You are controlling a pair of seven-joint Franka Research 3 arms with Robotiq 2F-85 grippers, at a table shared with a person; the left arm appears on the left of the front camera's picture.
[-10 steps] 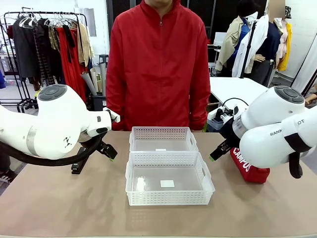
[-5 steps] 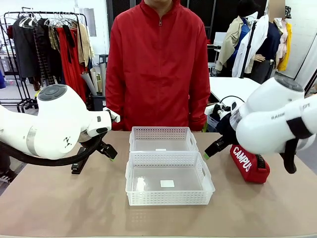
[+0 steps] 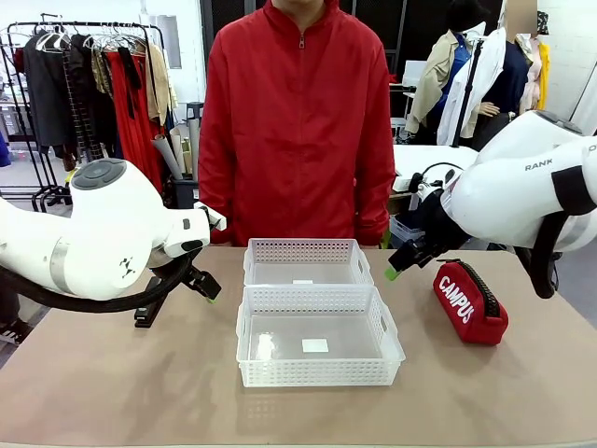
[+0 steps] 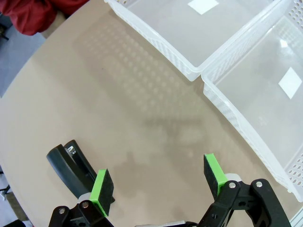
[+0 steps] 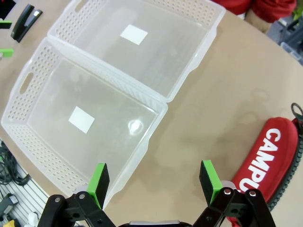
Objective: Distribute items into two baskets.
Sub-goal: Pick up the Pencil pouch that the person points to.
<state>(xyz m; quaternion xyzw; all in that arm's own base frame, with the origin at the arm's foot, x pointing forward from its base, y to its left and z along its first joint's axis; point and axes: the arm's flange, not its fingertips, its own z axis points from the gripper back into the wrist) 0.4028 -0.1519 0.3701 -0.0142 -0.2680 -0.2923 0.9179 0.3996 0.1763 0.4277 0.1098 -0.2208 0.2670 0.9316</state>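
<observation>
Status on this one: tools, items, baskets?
Left tool, right tool open, nothing held. Pouch right of baskets, stapler left, neither binned. Nothing blocking.

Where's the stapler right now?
Left wrist view: the black stapler lies on the table just outside one finger of the open left gripper, on the robot's left, apart from the white baskets.

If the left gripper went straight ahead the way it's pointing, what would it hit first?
Probably the bare table. The left gripper is open and aims between the black stapler and the white baskets, at neither of them, though depth is hard to judge.
</observation>
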